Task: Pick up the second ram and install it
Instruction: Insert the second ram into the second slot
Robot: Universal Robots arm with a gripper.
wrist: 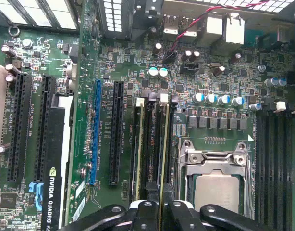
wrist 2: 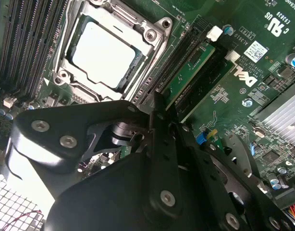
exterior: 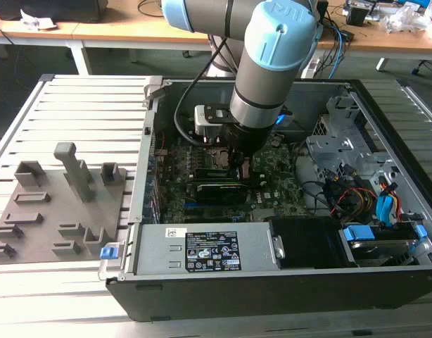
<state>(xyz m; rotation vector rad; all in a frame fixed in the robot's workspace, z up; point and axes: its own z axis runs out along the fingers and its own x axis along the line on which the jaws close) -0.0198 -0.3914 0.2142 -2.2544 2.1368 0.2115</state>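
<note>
As it stands edge-on, second ram (wrist: 163, 159), thin green stick, slot-seated

You're looking at a robotics lab or electronics workshop; an open computer case (exterior: 385, 176) lies on its side on a ribbed metal workbench (exterior: 82, 113), its green motherboard (wrist: 219, 86) bare; a grey holder block (exterior: 61, 204) with slots and posts sits on the exterior view's left; a robot arm (exterior: 272, 63) reaches in from above; behind it you see wooden desks (exterior: 117, 32) strewn with cables (exterior: 335, 42) and loose gear.
</note>
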